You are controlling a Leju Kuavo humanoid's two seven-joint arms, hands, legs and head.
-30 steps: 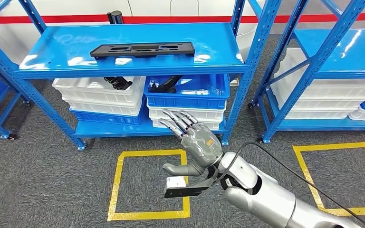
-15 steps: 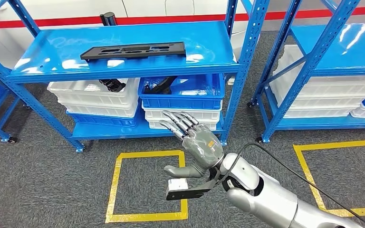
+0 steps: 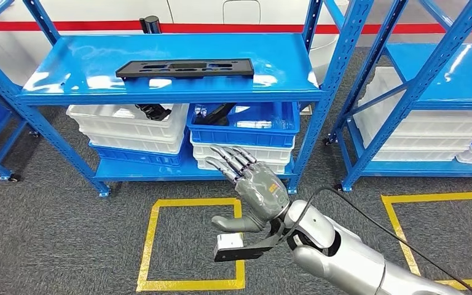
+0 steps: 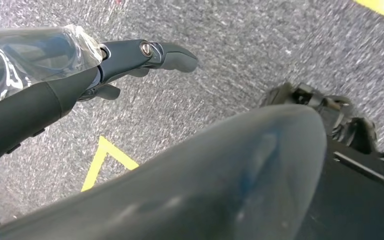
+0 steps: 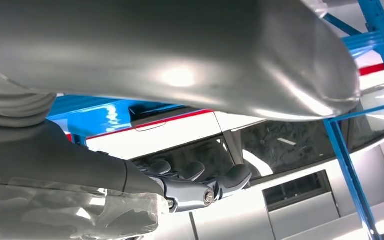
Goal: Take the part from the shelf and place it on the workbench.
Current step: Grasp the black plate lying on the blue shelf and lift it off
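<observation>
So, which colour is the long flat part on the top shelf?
Black part, seen best in the head view.

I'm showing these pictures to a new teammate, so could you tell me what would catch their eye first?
Probably the right hand, raised in the middle of the head view with its fingers spread and nothing in it, in front of the blue shelf. Next comes the long black part, lying flat on the top level, beyond and above the hand. Below it, white and blue bins are stacked, and a yellow square marks the grey floor.
</observation>
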